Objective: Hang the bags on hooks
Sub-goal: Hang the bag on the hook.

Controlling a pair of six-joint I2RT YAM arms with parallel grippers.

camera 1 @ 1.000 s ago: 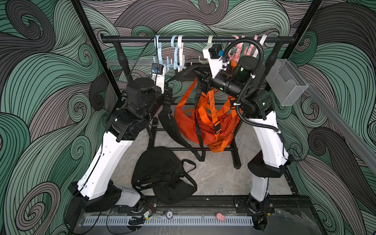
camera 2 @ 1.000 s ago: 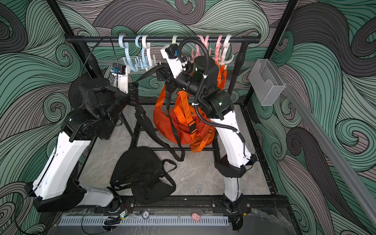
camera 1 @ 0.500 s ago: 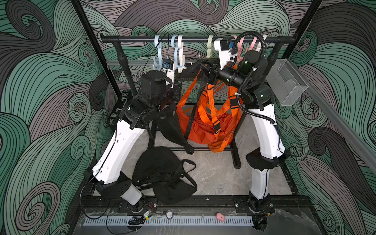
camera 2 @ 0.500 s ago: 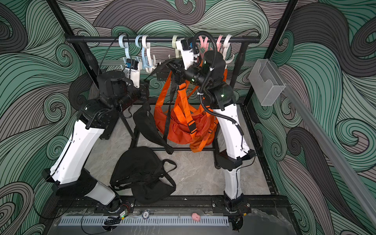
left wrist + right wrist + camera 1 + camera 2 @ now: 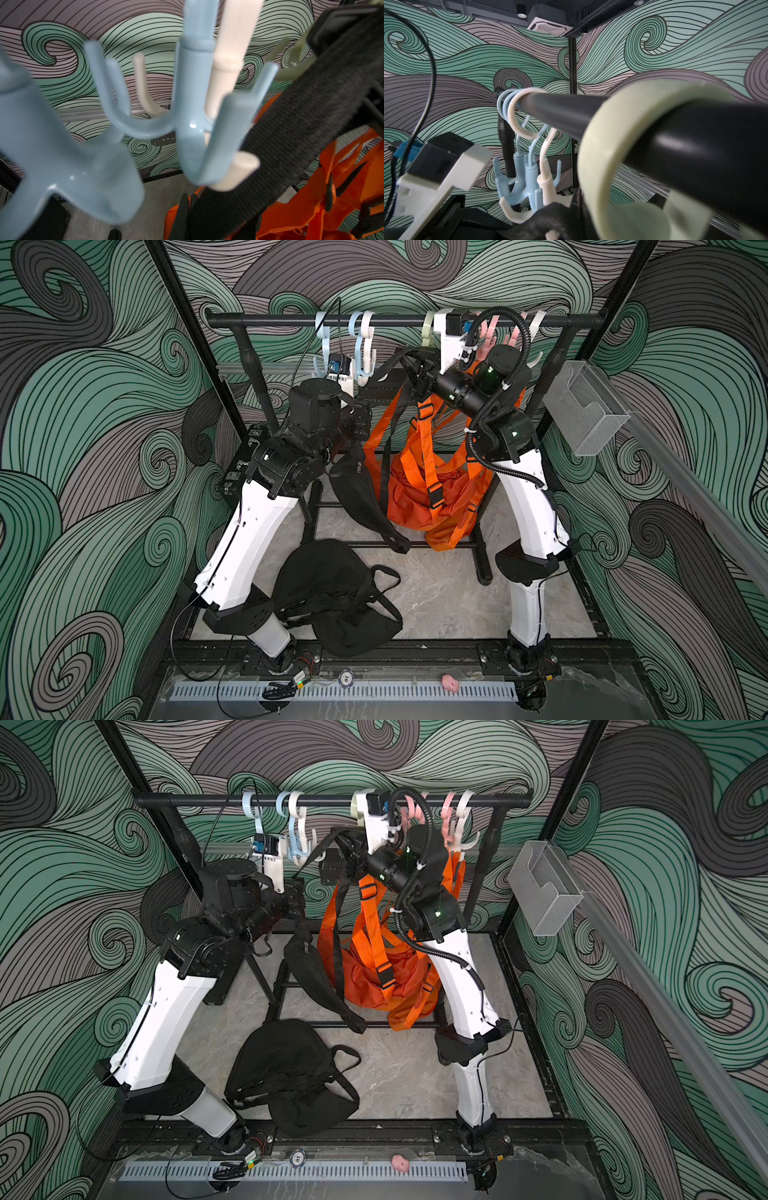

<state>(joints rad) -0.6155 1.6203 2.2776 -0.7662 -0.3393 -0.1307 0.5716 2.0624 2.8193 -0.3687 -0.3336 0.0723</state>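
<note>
Holding, left hand (image 5: pixel 362 423): pressed together on one end of the strap (image 5: pixel 291 124), as far as I can judge; the fingertips themselves are mostly hidden.
Rail (image 5: pixel 282 319): black bar across the back, carrying every hook.
Blue hooks (image 5: pixel 357 349): empty, just above my left hand.
White hook (image 5: pixel 228 54): beside the blue ones, with the strap running close past its front prong, not over it.
Backpack (image 5: pixel 332 597): black, slumped on the desk (image 5: pixel 449 593) between my arm bases, not my concern now.
Bag (image 5: pixel 357 489): small black pouch, off the desk, dangling below the strap between my arms, on no hook yet.
Handling: soft, limp and light by the look of it. It will swing and sag, so I take the flat woven strap, never the pouch, and keep the span taut to drop over a prong.
Right hand (image 5: pixel 413 366): pressed together, apparently pinching the strap's other end, high near the rail.
Green hook (image 5: pixel 427 329): pale, empty, just beside my right hand.
Orange bags (image 5: pixel 424 493): hung further right, straps crowding that side.
</note>
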